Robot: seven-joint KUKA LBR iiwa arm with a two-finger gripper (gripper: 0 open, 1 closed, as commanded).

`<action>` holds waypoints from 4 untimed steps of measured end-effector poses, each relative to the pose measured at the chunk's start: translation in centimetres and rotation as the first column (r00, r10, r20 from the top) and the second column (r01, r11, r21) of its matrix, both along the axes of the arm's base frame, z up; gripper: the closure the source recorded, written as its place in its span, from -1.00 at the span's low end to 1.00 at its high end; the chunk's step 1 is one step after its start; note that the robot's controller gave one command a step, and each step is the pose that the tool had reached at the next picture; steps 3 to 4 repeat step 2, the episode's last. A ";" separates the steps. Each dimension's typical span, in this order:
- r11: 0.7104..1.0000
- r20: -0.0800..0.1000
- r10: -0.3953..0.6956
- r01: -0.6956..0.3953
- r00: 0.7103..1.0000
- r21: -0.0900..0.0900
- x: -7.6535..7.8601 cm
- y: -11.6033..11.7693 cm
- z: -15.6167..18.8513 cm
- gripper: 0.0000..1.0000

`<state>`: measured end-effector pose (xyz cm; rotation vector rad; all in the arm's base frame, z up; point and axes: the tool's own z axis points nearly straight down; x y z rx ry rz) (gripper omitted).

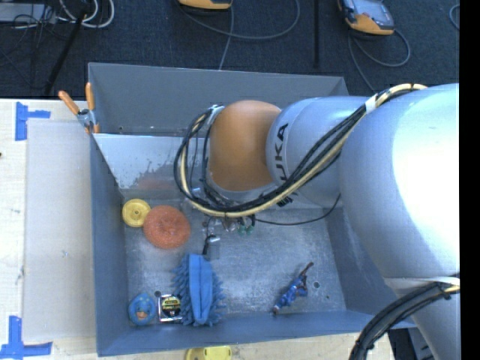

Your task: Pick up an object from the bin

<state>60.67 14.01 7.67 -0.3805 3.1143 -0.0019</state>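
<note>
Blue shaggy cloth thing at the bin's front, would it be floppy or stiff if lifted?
The blue shaggy cloth looks soft and fringed, so it would probably droop when lifted. It lies flat and long, so rolling seems unlikely. Its fringe seems to reach the small yellow-and-black thing beside it, which might get dragged along.

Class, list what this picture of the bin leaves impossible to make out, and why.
Camera view: far right of the bin, hidden under the arm.
Camera view: the small blue thing at front right, too small to identify.
Camera view: the yellow-black thing at front left, too small.
</note>
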 end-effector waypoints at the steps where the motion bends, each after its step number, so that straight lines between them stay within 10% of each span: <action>1: 0.999 0.001 0.041 -0.041 0.999 0.002 -0.1 3.5 -0.4 -1.00; 2: 0.997 -0.003 -0.071 0.071 0.997 0.001 -1.3 7.3 -0.7 1.00; 4: 0.997 -0.003 -0.071 0.071 0.997 0.001 -1.3 7.3 -0.7 1.00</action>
